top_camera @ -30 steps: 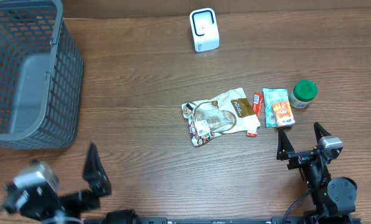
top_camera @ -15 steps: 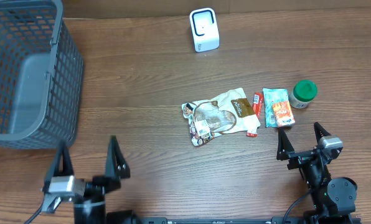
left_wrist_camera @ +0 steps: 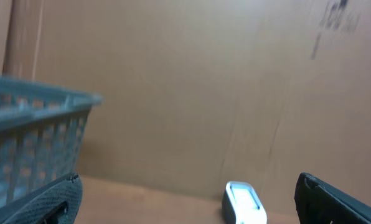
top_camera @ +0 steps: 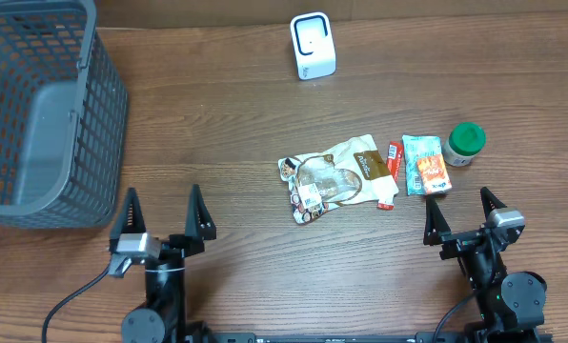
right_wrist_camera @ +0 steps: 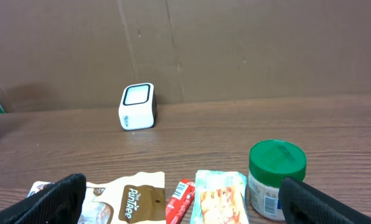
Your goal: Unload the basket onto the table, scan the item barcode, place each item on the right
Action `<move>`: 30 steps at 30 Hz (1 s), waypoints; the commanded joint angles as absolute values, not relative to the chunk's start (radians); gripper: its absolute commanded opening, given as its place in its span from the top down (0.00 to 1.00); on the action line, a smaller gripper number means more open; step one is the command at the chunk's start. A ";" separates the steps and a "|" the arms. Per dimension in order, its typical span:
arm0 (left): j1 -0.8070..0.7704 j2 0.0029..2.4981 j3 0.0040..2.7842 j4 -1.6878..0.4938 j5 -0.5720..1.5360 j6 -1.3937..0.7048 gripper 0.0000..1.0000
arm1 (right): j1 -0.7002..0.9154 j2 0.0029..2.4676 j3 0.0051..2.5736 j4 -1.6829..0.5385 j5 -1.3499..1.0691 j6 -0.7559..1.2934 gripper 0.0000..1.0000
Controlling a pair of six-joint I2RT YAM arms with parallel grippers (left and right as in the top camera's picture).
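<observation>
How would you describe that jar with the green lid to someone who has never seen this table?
Start at the grey basket at the left of the table, then cross to the row of groceries on the right. The jar stands at that row's right end, beside a teal packet. It is the only round, upright item there; the rest lie flat.

Black, pointed left tool [top_camera: 162, 195]; matching right tool [top_camera: 459, 198]

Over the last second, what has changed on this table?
The left arm swung from the near-left corner rightward and squared up, its fingers open, gripping nothing. The right arm, basket, white scanner, snack packets and green-lidded jar stayed put.
</observation>
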State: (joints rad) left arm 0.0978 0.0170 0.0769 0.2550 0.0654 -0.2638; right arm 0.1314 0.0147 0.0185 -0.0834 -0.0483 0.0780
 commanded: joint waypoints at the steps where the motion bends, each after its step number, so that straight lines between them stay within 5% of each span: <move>1: 0.091 0.004 0.027 0.258 0.079 -0.278 0.00 | 0.127 0.005 0.008 -0.080 -0.054 0.083 0.00; 14: 0.091 0.004 0.005 -0.080 0.078 -0.276 0.00 | 0.127 0.005 0.008 -0.080 -0.054 0.083 0.00; 30: 0.091 0.005 0.005 -0.073 0.071 -0.258 0.00 | 0.127 0.005 0.008 -0.080 -0.054 0.083 0.00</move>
